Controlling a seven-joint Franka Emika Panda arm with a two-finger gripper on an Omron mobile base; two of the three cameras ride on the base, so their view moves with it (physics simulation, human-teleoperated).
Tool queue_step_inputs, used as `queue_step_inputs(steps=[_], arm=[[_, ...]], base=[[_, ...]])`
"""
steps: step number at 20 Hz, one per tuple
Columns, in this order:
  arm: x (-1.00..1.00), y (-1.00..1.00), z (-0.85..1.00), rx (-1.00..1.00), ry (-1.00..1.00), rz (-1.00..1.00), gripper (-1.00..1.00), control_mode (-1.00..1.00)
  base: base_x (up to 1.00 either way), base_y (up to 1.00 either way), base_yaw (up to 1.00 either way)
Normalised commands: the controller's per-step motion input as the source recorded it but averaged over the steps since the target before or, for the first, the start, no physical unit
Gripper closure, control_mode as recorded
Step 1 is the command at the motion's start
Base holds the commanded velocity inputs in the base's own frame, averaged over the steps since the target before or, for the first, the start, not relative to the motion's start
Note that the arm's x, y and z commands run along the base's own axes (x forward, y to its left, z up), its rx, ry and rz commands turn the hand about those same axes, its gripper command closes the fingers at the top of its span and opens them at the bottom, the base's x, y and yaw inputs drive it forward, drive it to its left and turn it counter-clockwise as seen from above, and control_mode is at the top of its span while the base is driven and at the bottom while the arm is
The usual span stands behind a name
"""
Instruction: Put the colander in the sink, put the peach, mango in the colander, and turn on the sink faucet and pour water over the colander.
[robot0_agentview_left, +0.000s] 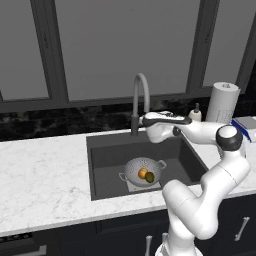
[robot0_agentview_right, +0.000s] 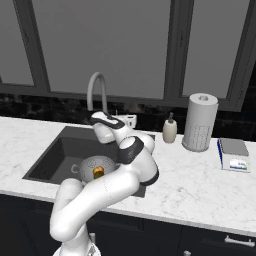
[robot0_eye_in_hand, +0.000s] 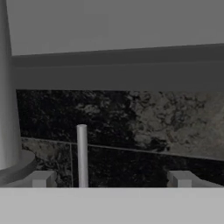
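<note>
Already the colander (robot0_agentview_left: 143, 171) sits on the floor of the sink (robot0_agentview_left: 105, 155), forward of the gooseneck faucet (robot0_agentview_left: 140, 102), with the peach (robot0_agentview_left: 143, 173) and the mango (robot0_agentview_left: 149, 177) touching side by side inside it; in the right base view the peach (robot0_agentview_right: 98, 172) shows in the bowl just left of the arm. What remains, by my reading, is the water.

The gripper (robot0_eye_in_hand: 111, 179) is up at the back of the sink, level with the faucet's dark base and just to its right. Its fingers (robot0_eye_in_hand: 41, 178) stand spread wide with nothing between them. In the hand view the faucet's thick column (robot0_eye_in_hand: 8, 87) rises at the left edge, and the thin side lever (robot0_eye_in_hand: 82, 155) stands as an upright rod inside the gap, much nearer the left finger than the right.

So the lever's long axis runs up across the fingers, and it lies ahead and left of centre. The coming move likely turns on pushing or pinching that rod; whether it is within reach of the fingertips I cannot tell.
</note>
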Motion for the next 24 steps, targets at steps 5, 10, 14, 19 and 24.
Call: queue_step_inputs(steps=[5, 10, 14, 19, 24], arm=[[0.01, 0.1, -0.06, 0.0, 0.0, -0.03, -1.0, -1.0], [0.0, 0.07, 0.0, 0.0, 0.0, -0.02, -1.0, -1.0], [0.03, 0.03, 0.0, 0.0, 0.0, 0.0, -1.0, -1.0], [0.1, 0.12, 0.0, 0.0, 0.0, -0.01, -1.0, -1.0], [0.09, 0.17, 0.0, 0.0, 0.0, -0.03, -1.0, -1.0]], base=[[0.0, 0.0, 0.0], [0.0, 0.0, 0.0], [0.0, 0.0, 0.0], [0.0, 0.0, 0.0], [0.0, 0.0, 0.0]])
